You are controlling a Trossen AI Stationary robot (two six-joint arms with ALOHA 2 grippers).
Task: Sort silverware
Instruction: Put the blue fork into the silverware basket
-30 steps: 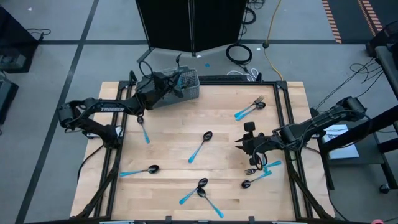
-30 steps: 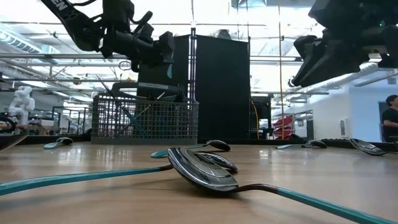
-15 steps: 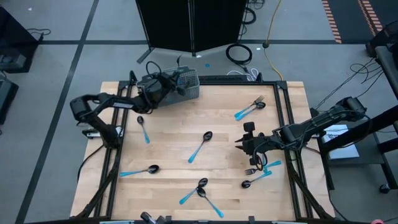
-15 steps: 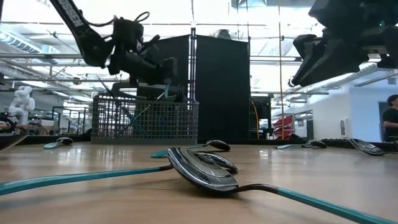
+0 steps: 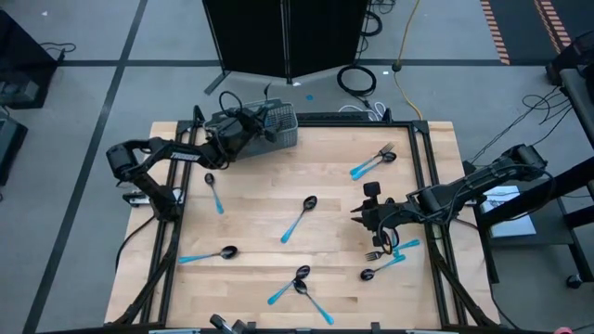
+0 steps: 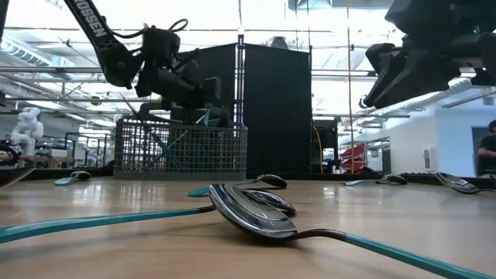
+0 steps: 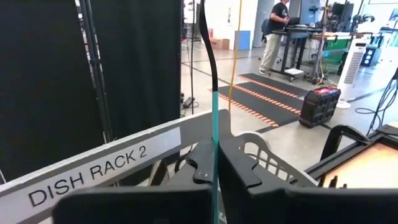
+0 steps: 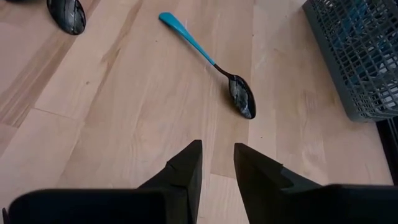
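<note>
Left pincer (image 7: pixel 214 168), clamping a utensil (image 7: pixel 213 74), reached the basket's (image 5: pixel 278 125) rim.

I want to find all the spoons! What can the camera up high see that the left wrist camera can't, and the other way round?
Only the high view shows the wooden table with loose silverware scattered over it, and the right gripper hovering near a fork and spoon.

Only the left wrist view shows a thin utensil with a blue handle pinched upright in the left gripper, a "DISH RACK 2" label, and a person far off in the room.

Both show the left gripper at the grey mesh basket.
</note>
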